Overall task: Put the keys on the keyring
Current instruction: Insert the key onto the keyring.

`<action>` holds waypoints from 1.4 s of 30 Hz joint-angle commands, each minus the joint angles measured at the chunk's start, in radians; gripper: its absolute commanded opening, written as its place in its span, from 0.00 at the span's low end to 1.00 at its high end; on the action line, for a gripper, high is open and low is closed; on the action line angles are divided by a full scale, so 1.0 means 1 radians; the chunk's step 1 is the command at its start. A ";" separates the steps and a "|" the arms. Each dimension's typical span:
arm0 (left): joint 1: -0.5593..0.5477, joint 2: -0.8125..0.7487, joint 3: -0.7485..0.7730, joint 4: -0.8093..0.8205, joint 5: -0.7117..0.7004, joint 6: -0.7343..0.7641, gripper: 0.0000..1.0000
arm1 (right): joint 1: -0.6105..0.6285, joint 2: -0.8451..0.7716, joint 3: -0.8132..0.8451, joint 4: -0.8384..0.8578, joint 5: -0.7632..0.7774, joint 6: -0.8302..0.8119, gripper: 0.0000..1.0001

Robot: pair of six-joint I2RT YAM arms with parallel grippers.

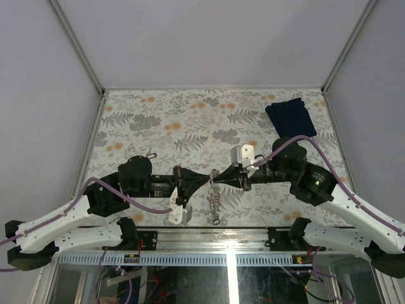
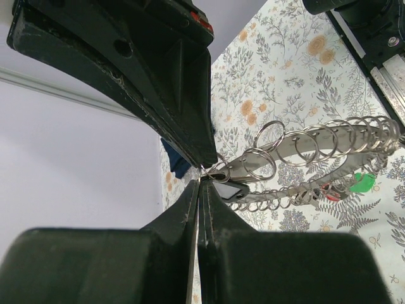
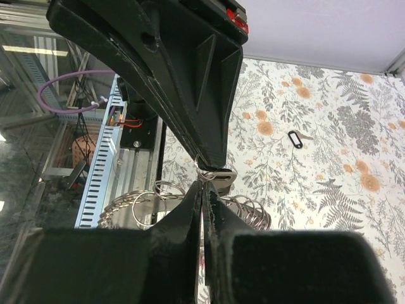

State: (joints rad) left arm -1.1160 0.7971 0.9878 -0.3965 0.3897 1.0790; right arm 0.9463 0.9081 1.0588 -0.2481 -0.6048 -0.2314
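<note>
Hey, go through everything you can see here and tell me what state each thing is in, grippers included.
Keyring: lifted off the table, chain hanging down.
Left gripper: shut, pinching the chain's top end.
Right gripper: shut on the same end.
Held key: at the pinch; threaded or not, cannot tell.
Loose key: lying flat, untouched.
Cloth: folded, lying at the far right.

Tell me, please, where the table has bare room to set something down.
The far-left table, between the back edge and the loose key, is bare, as is the far middle strip left of the cloth. The near centre is crowded: the left gripper and right gripper meet there, pinching the chain.
</note>
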 commanded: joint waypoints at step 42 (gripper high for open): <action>-0.003 0.016 0.037 -0.004 0.026 0.008 0.00 | -0.004 -0.042 0.043 0.117 0.048 0.007 0.00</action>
State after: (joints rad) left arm -1.1156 0.8139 0.9997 -0.3996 0.3931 1.0798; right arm 0.9463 0.8902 1.0584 -0.2199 -0.5999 -0.2237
